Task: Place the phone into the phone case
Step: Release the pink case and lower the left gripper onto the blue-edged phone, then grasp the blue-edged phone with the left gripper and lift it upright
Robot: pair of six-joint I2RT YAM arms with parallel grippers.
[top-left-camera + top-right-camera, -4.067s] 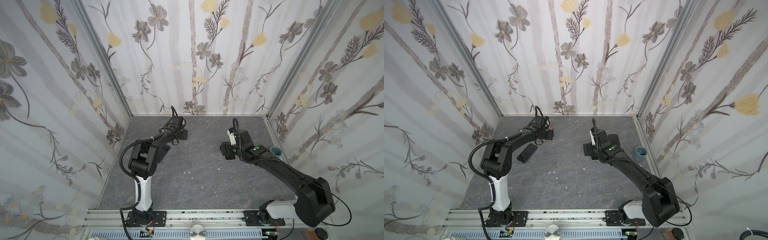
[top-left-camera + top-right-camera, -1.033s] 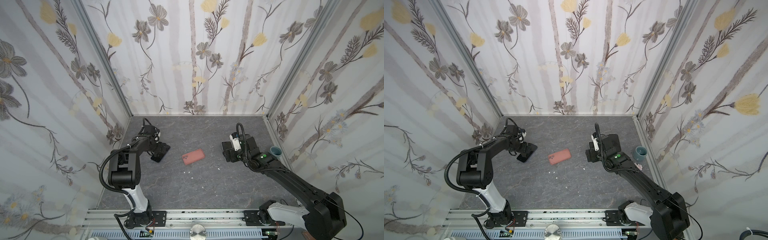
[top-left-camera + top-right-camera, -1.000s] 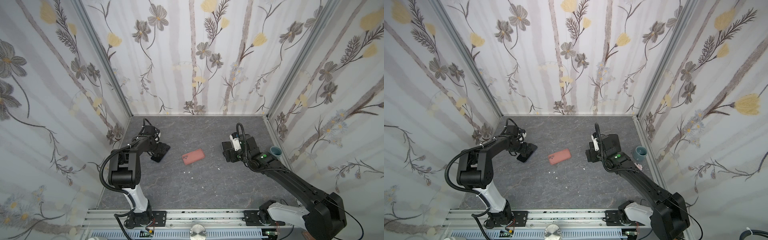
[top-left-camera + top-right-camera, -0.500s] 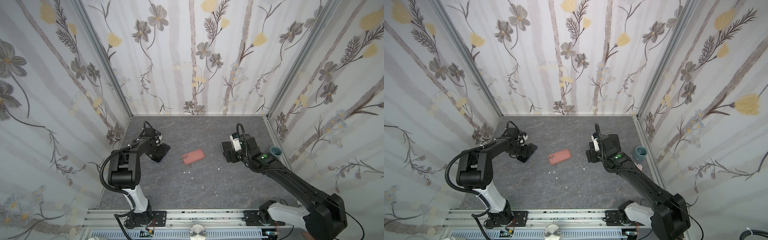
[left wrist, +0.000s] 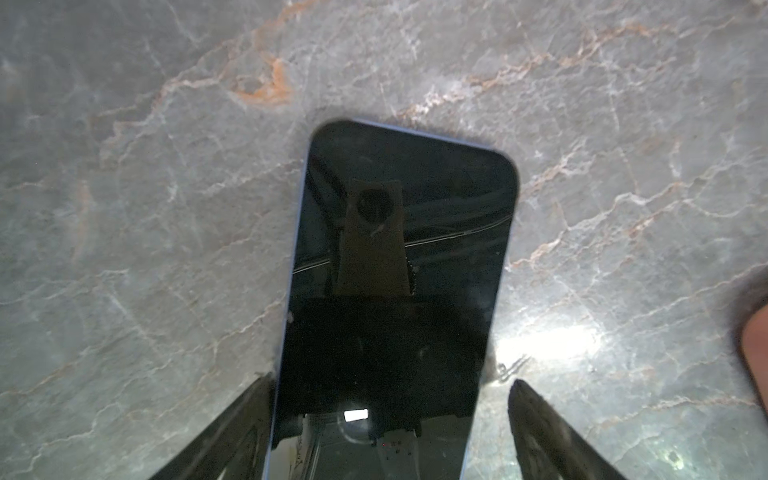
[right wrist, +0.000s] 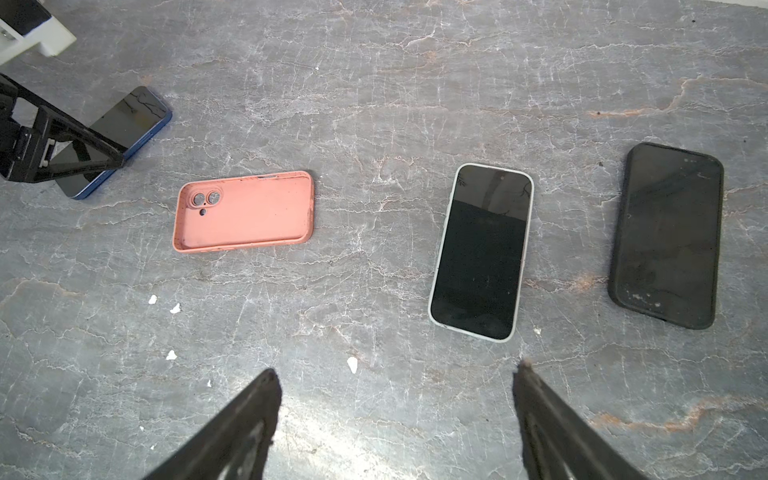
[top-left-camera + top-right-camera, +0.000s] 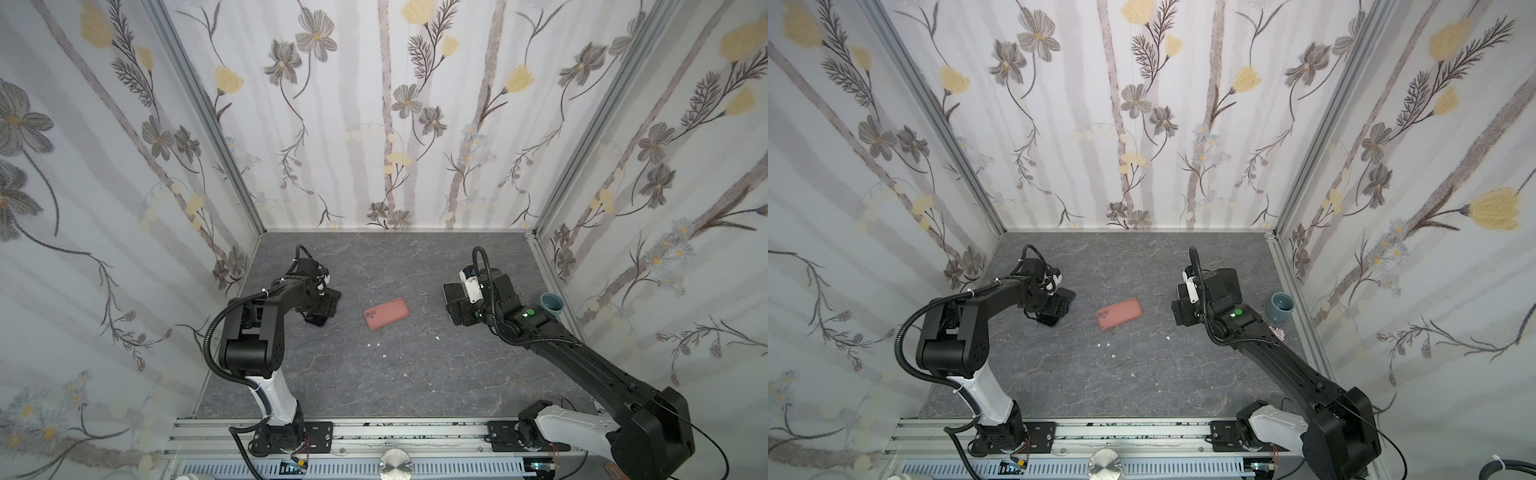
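The pink phone case (image 7: pixel 386 312) (image 7: pixel 1119 312) (image 6: pixel 245 212) lies hollow side up in the middle of the grey floor. To its left a dark-screened phone with a blue rim (image 5: pixel 399 270) (image 6: pixel 124 124) lies flat, screen up. My left gripper (image 5: pixel 390 381) (image 7: pixel 322 309) is low over it, open, straddling its near end. One finger touches the phone's long edge and the other stands a little off the opposite edge. My right gripper (image 6: pixel 395 370) (image 7: pixel 455 313) hovers open and empty right of the case.
A white-rimmed phone (image 6: pixel 482 249) and a black-cased phone (image 6: pixel 667 235) lie screen up near the right gripper. A blue-grey cup (image 7: pixel 550 303) stands by the right wall. Small white crumbs (image 6: pixel 352 365) dot the floor. Papered walls enclose three sides.
My left gripper has come down over the blue-rimmed phone and its jaws have opened wider; four seconds ago it was farther back. The right arm has barely moved in the last second.
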